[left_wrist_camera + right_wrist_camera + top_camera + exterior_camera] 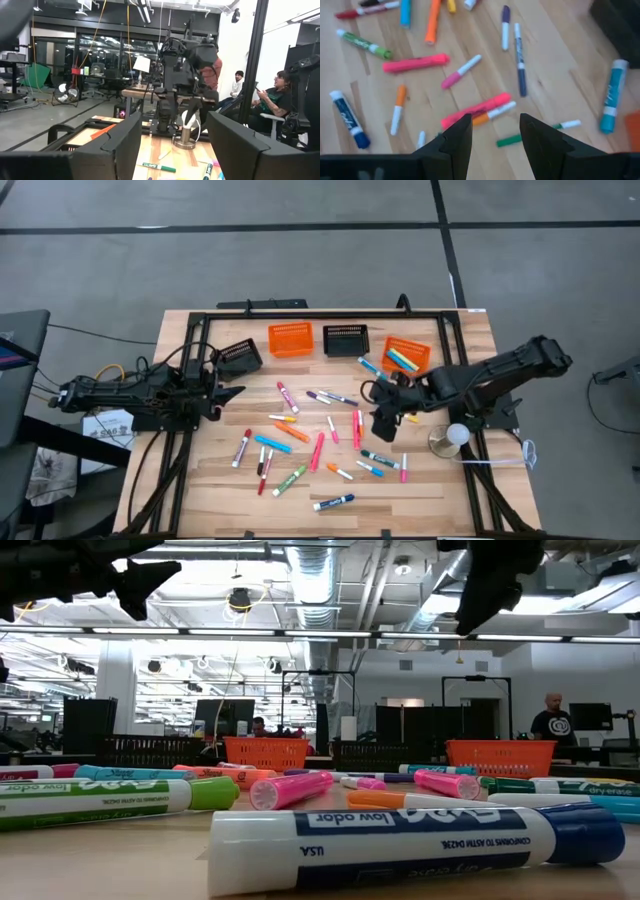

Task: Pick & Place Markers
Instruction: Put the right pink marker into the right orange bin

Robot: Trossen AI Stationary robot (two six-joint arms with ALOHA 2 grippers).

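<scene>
The right gripper (491, 131) hung spread and empty above the pink marker (476, 110); the left gripper (232, 393) waited spread, well apart from it

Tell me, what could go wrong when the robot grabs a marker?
The right tool hangs open over a pink marker lying against an orange-and-white one, so it might pinch both or knock one away. The markers lie crowded together, so neighbours could roll. The left tool waits open near the black basket.

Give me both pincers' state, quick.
Left pincer: open, empty, at the table's left edge.
Right pincer: open, empty, above the markers.
</scene>
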